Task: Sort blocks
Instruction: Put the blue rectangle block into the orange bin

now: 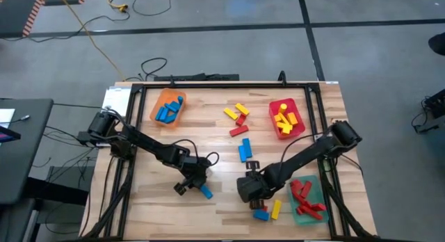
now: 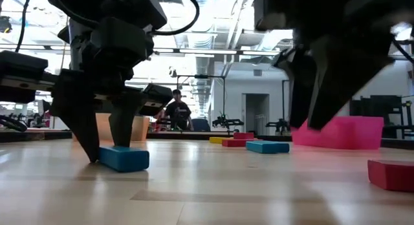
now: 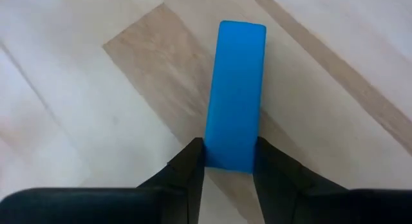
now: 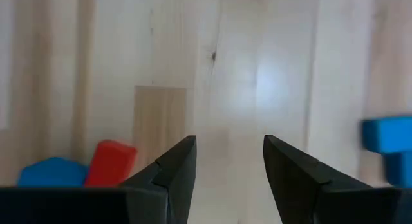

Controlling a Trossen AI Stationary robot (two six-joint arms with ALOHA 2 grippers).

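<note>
A blue block (image 3: 235, 89) lies flat on the wooden table (image 1: 222, 165), left of centre near the front. My left gripper (image 3: 230, 161) slants down over it, shut on one end. My right gripper (image 4: 228, 159) hangs open above bare wood near the table's front middle (image 1: 252, 193), nothing between its fingers. Beside it lie a red block (image 4: 111, 161) and blue blocks (image 4: 386, 137). Loose yellow and red blocks (image 1: 238, 117) and two blue ones (image 1: 244, 150) lie mid-table. My left gripper pinches the blue block's two long sides (image 3: 215, 153) between its two fingers, at the end nearest the gripper. The fingers (image 2: 87, 138) slant down from above and lie along the block. The block rests flat on the table (image 2: 123, 158).
An orange tray (image 1: 154, 108) with blue blocks stands far left, a red tray (image 1: 300, 111) with yellow blocks far right, and a green tray (image 1: 300, 215) with red blocks at the front right. Blue (image 1: 261, 215) and yellow (image 1: 276, 209) blocks lie beside it. A person sits in the room behind.
</note>
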